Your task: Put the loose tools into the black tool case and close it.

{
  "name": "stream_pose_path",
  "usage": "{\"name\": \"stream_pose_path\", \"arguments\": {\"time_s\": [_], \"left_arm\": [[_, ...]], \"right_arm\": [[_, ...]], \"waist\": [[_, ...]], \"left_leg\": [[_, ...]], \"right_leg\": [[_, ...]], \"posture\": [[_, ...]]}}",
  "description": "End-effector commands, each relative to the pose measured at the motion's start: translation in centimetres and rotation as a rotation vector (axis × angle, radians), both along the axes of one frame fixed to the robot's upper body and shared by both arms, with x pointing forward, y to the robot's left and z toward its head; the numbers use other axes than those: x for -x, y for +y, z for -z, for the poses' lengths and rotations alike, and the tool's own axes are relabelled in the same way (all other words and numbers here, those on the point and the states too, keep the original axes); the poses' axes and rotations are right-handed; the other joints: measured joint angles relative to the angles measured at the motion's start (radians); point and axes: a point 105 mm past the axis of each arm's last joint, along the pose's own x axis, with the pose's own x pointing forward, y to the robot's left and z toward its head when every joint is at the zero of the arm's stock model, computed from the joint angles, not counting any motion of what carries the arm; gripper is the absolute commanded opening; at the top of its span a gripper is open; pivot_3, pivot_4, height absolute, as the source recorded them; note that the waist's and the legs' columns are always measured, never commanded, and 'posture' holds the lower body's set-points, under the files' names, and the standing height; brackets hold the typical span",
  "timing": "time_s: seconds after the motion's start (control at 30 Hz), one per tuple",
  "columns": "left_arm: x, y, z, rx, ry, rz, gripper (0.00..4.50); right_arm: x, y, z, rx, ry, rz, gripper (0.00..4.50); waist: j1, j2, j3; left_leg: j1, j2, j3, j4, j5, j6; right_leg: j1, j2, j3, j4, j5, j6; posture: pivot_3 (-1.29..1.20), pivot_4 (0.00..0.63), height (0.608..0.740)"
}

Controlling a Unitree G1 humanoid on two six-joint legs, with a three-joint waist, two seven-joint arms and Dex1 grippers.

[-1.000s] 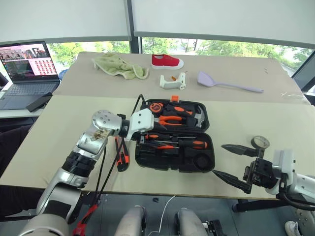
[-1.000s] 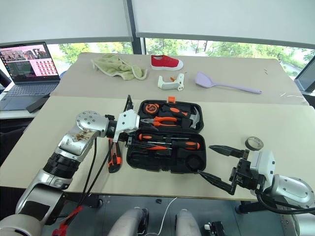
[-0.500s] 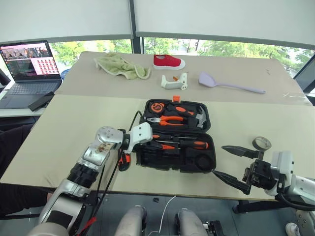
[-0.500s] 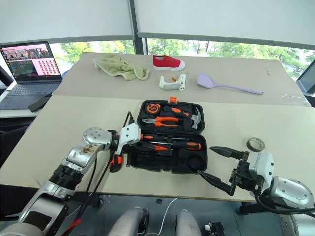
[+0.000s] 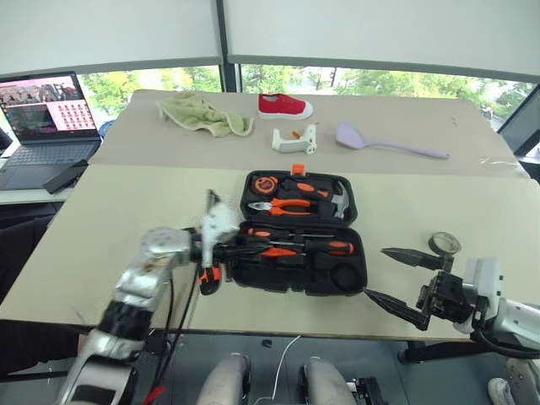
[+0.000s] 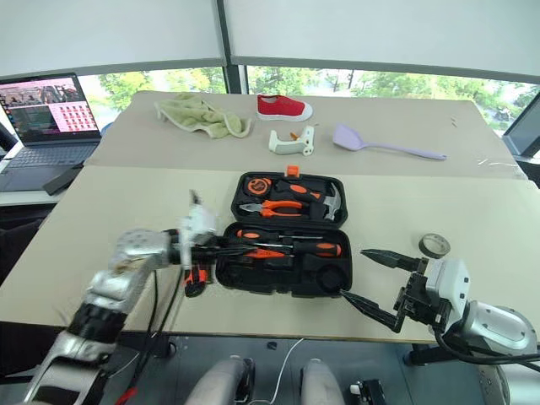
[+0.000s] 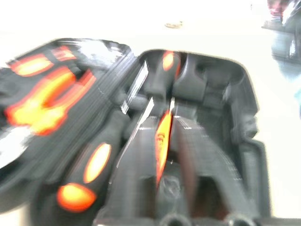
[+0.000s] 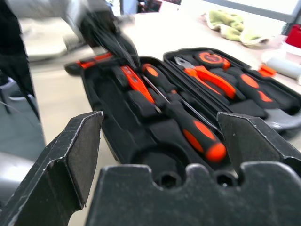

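The black tool case [image 5: 354, 274] lies open in the middle of the table. Two black-and-orange screwdrivers [image 5: 327, 246] and a thin orange tester [image 7: 162, 136] rest in its near half. My left gripper [image 5: 240, 245] hovers level at the case's left edge, pointing into it and open. The tester shows in the gap between its blurred fingers [image 7: 134, 155]. An orange-and-black utility knife [image 5: 208, 278] lies on the table just left of the case, under my left hand. The grey tape roll [image 5: 445, 244] sits to the right. My right gripper [image 5: 375, 272] stands wide open and empty near the case's front right corner.
Pliers [image 5: 287, 205], a hammer and a tape measure fill the case's far half. Behind it are a white bracket [image 5: 295, 140], a lilac spatula [image 5: 388, 143], a red shoe [image 5: 284, 105] and a green cloth [image 5: 202, 112]. A laptop [image 5: 46, 110] stands at far left.
My left hand has moved nearer to me and a little leftward at the case's left edge, and is blurred with motion. The right gripper has stayed where it was, still open.
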Motion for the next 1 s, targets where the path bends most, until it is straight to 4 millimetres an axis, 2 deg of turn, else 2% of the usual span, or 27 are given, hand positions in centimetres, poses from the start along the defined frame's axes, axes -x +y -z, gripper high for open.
{"name": "stream_pose_path", "arguments": {"time_s": [0.03,0.07,0.13,0.2,0.37,0.47,0.5,0.57,0.67,0.83,0.9,1.0], "left_arm": [[1.4,6.0,-0.6,-0.024,-0.014,-0.183,2.66],[1.8,7.7,-0.4,-0.037,-0.004,-0.246,2.90],[3.0,10.7,0.3,-0.047,0.012,-0.372,3.69],[4.4,12.9,0.8,-0.052,0.021,-0.468,4.41],[8.4,17.0,2.5,-0.092,0.087,-0.665,4.41],[9.8,17.8,3.0,-0.120,0.125,-0.723,4.41],[9.8,17.3,2.8,-0.109,0.129,-0.721,4.41],[8.5,16.0,2.3,-0.063,0.146,-0.797,4.41],[6.9,12.6,1.8,0.013,0.224,-0.784,4.41],[4.0,7.2,2.3,0.059,0.373,-0.830,4.41],[3.1,4.8,3.2,0.070,0.436,-0.848,4.41],[2.5,3.5,4.5,0.036,0.491,-0.902,4.41]], "right_arm": [[0.5,-1.1,-0.1,0.028,-0.063,-0.016,4.50],[0.5,-1.4,0.1,0.034,-0.060,-0.018,4.50],[0.6,-1.9,0.5,0.041,-0.044,-0.015,4.50],[0.7,-2.3,0.7,0.020,-0.011,-0.020,4.50],[0.8,-2.4,0.6,0.011,-0.001,-0.053,4.50],[0.6,-2.2,0.6,0.015,-0.008,-0.075,4.50],[0.5,-2.0,0.5,0.014,-0.017,-0.086,4.50],[0.0,-0.9,-0.1,-0.002,-0.059,-0.118,4.50],[-0.5,0.3,-0.8,-0.023,-0.099,-0.162,4.50],[-0.7,2.2,-2.2,-0.070,-0.114,-0.253,4.50],[-0.8,2.7,-2.6,-0.079,-0.130,-0.274,4.50],[-0.9,3.0,-2.7,-0.083,-0.133,-0.282,4.50]], "waist": [[-0.001,0.001,0.000],[-0.002,0.001,0.000],[0.001,0.001,0.000],[0.005,0.001,0.000],[0.014,0.001,0.000],[0.017,0.000,0.000],[0.018,0.000,0.000],[0.023,0.000,0.000],[0.030,0.000,0.000],[0.027,0.000,0.000],[0.025,0.000,0.000],[0.018,-0.001,-0.001]], "left_leg": [[0.001,0.000,0.000,0.000,0.000,0.000],[0.001,0.000,0.001,-0.001,0.000,0.000],[0.001,0.000,0.001,-0.001,0.000,0.000],[0.001,0.000,0.001,-0.001,0.000,0.000],[0.002,0.001,0.001,-0.001,-0.001,0.001],[0.002,0.001,0.000,-0.001,-0.002,0.001],[0.002,0.002,0.001,-0.001,-0.003,0.000],[0.003,0.002,0.000,-0.001,-0.006,-0.005],[0.003,0.002,0.000,-0.001,-0.007,-0.006],[0.003,-0.001,0.001,-0.001,-0.004,-0.002],[0.003,-0.001,0.001,-0.001,-0.002,0.002],[0.003,-0.002,0.002,-0.001,-0.002,0.001]], "right_leg": [[0.000,0.000,0.000,0.000,0.000,0.000],[0.000,0.000,0.001,0.000,0.000,0.000],[0.000,-0.001,0.001,-0.001,0.000,0.000],[0.001,-0.003,0.001,-0.001,0.000,0.000],[0.001,-0.013,0.000,-0.004,0.000,-0.001],[0.000,-0.014,0.000,-0.005,-0.001,-0.001],[0.001,-0.014,0.000,-0.006,0.000,-0.001],[0.002,-0.014,0.000,-0.007,0.000,-0.001],[0.003,-0.015,-0.001,-0.007,0.000,-0.001],[0.003,-0.008,-0.003,-0.003,0.001,0.001],[0.003,-0.006,-0.002,-0.002,0.001,0.001],[0.002,-0.001,0.000,0.000,0.001,0.001]], "posture": [[0.00,0.150,0.740],[0.00,0.150,0.740],[0.00,0.150,0.740],[0.00,0.150,0.740],[0.00,0.150,0.740],[0.00,0.150,0.740],[0.00,0.150,0.740],[0.00,0.150,0.740],[0.00,0.150,0.740],[0.00,0.150,0.740],[0.00,0.150,0.740],[0.00,0.150,0.740]]}}
